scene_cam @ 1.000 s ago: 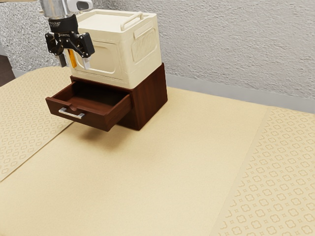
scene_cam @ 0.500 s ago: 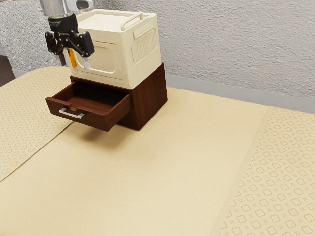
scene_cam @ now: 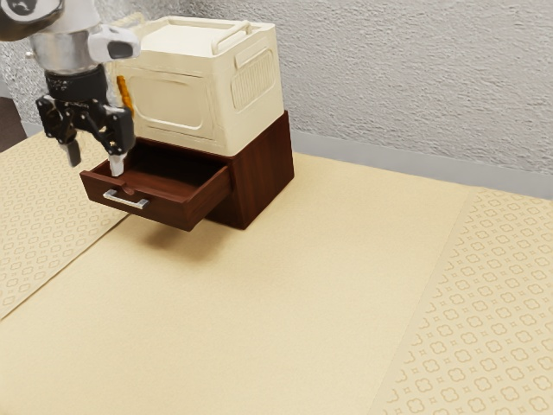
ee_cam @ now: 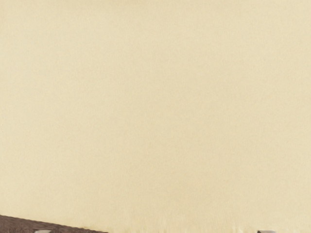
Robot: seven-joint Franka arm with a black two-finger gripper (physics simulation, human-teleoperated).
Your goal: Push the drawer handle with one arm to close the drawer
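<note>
My gripper [scene_cam: 95, 164] is open in the exterior view, its two fingertips well apart, near the left front corner of the pulled-out brown drawer [scene_cam: 197, 206]. One fingertip overlaps the drawer's front edge there; contact cannot be told. A silver handle [scene_cam: 126, 201] runs across the drawer front, a little lower than the fingertips. The drawer juts out from its dark brown cabinet [scene_cam: 262, 169]. In the wrist view the gripper [ee_cam: 154, 231] has its tips far apart at the lower edge, over the cream tabletop [ee_cam: 160, 107].
A cream crate [scene_cam: 177, 99] with a raised handle sits on the cabinet. An orange strip [scene_cam: 126, 93] shows at the left end of the crate's front, behind the hand. The patterned tabletop [scene_cam: 294, 303] spreads around the cabinet, and a textured wall [scene_cam: 415, 78] rises behind.
My hand has moved down and toward the exterior view's left, from before the crate to the drawer's front corner. The drawer has not visibly moved.
</note>
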